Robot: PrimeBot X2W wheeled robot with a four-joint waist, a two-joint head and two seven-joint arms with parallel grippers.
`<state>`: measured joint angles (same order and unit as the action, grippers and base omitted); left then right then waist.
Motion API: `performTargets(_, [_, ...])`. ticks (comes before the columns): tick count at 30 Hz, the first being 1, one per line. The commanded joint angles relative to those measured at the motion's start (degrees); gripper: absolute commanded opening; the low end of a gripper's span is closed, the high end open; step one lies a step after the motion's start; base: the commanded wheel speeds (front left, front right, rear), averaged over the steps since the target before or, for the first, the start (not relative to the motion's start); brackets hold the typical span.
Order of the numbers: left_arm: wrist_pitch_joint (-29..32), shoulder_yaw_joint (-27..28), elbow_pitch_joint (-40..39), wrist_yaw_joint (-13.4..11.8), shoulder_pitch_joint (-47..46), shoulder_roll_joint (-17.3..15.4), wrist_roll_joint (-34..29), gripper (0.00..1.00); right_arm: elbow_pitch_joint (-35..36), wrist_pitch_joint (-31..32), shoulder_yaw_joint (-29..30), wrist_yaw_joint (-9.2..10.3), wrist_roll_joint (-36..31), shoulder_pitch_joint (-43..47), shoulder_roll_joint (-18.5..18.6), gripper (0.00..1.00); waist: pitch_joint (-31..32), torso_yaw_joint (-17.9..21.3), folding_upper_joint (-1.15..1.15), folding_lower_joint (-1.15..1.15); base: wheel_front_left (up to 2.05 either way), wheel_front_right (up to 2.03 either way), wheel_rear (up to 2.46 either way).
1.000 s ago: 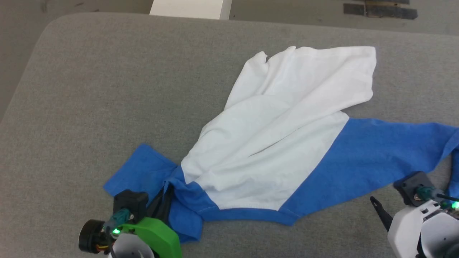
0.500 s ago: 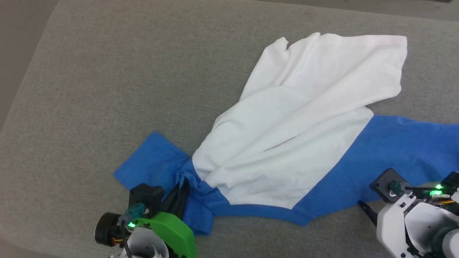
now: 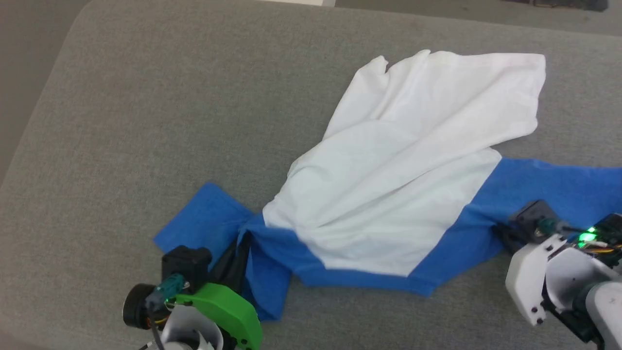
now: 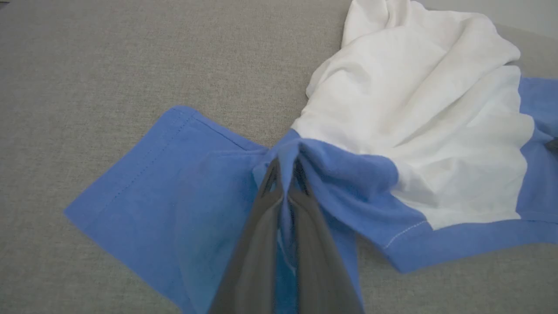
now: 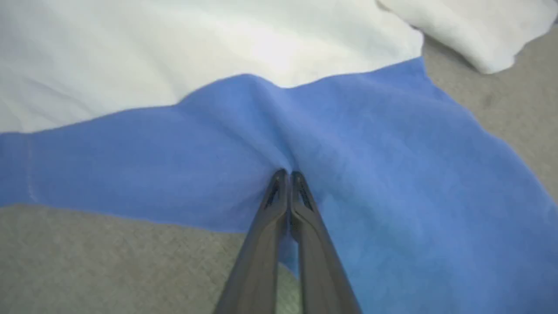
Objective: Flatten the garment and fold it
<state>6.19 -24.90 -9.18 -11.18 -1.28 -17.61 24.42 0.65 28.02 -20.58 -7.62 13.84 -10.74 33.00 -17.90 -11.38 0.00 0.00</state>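
- Two dark fingers of the left gripper (image 4: 285, 165) are closed on a bunched fold of blue cloth at the left end of the shirt (image 3: 403, 180).
- The shirt lies wrinkled on the grey cushion (image 3: 146, 121), a little to the right of the middle.
- Its white body fans out toward the far right, and the blue part runs along the near side.
- The right gripper (image 5: 287, 174) has its fingers pressed together on the blue cloth close to the near edge, and the cloth puckers around the tips.
- The right blue sleeve runs out of the head view at the right side.
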Motion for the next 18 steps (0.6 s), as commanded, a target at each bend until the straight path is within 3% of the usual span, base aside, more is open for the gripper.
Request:
performTargets(1, [-1.4,0.6,-0.5,-0.2,-1.0,0.4,0.8,0.00,-1.3,-1.6,2.3,0.13,-1.1,0.1,-1.2,0.00,2.0,1.4,0.00,0.00,0.00,0.00,0.00])
performTargets(10, [-8.0,3.8,-5.4,0.3,-3.2,1.8,2.4,0.00,4.3,-10.1,15.3,0.13,-5.2,1.2,-11.8,0.00,9.0,5.9,0.00,0.00,0.00,0.00,0.00])
performTargets(18, [-8.1,6.2,-10.1,0.5,-9.5,1.0,2.2,0.00,13.2,-11.4,19.1,0.13,-7.6,-3.0,-15.2,0.00,12.7,9.2,0.00,0.00,0.00,0.00,0.00])
